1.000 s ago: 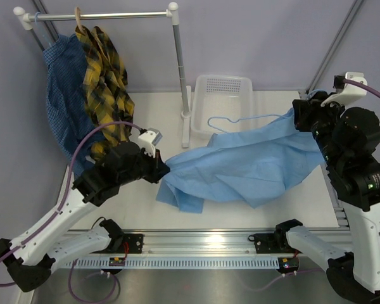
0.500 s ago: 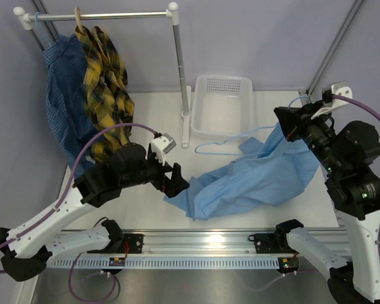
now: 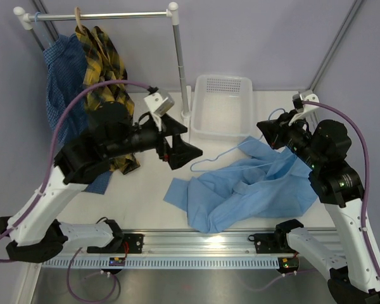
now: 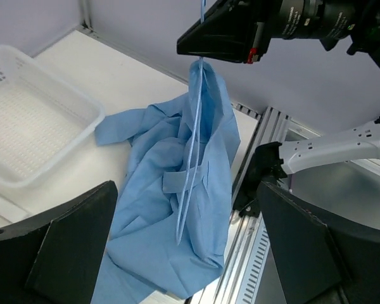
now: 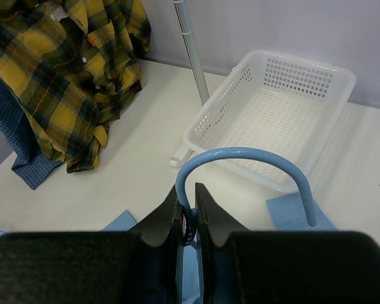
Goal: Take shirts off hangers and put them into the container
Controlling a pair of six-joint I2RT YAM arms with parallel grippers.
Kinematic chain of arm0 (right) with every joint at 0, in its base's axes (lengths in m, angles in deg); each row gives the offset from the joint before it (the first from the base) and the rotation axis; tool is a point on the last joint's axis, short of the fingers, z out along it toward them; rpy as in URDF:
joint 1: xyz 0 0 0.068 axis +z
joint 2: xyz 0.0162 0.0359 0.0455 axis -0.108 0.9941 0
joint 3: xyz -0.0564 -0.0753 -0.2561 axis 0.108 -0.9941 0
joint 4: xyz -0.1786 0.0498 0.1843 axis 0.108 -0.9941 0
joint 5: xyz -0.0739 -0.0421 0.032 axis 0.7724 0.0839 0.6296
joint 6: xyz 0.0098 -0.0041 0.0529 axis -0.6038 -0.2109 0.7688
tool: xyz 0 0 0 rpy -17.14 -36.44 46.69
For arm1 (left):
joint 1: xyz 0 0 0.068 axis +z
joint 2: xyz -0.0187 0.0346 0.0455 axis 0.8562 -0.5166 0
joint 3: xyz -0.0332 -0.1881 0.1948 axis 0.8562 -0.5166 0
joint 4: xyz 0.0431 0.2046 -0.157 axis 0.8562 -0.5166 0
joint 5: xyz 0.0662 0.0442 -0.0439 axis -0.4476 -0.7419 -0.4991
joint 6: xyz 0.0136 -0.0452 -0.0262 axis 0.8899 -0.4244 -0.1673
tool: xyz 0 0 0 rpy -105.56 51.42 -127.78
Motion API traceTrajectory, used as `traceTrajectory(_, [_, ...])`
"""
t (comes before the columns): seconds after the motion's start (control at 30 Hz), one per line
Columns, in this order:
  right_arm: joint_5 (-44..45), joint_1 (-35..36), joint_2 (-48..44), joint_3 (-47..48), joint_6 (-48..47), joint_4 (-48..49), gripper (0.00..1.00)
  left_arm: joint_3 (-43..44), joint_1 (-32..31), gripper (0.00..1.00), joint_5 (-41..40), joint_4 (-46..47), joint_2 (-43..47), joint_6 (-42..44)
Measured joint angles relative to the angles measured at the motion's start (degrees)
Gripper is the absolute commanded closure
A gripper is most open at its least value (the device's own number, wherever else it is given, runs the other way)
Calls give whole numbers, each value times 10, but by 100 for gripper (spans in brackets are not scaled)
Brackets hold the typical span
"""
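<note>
The light blue shirt [image 3: 240, 190] lies crumpled on the table, one end drawn up toward my right gripper [image 3: 270, 132]. That gripper is shut on the hook of a light-blue wire hanger [image 5: 247, 155]. The hanger's wire frame [image 3: 210, 158] hangs down across the shirt [image 4: 171, 209]. My left gripper [image 3: 193, 142] is open and lifted above the table left of the shirt, with nothing between its fingers [image 4: 69, 247]. The white container [image 3: 221, 104] stands behind the shirt. The yellow plaid shirt [image 3: 104, 63] and the dark blue shirt [image 3: 60, 82] hang on the rail at back left.
The rack's white upright pole [image 3: 180, 63] and foot stand just left of the container [image 5: 285, 114]. The plaid shirt [image 5: 69, 69] hangs down to the table. The aluminium rail [image 3: 209, 240] runs along the near edge.
My left gripper opened, let go of the light blue shirt, and rose. The shirt slumped onto the table. My right gripper moved left with the hanger.
</note>
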Motion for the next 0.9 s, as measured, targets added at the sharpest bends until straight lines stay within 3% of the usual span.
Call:
traceTrajectory(0.13, [-10,0,0,0,0,16,100,13,-8,1,19,-3,-84,0])
traceTrajectory(0.37, [-19,0,5,0,-1,24,100,13,-19,20,26,-33,-189,1])
traceTrajectory(0.7, [-28,0,16,0,-2,33,100,17,-27,66,39,-33,-191,0])
traceTrajectory(0.8, [-28,0,19,1,-2,37,100,17,-29,81,44,-33,-191,2])
traceTrajectory(0.87, [-28,0,21,1,-2,41,100,17,-30,98,45,-33,-191,1])
traceTrajectory(0.9, [-28,0,23,1,-2,43,100,17,-31,100,50,-32,-191,6])
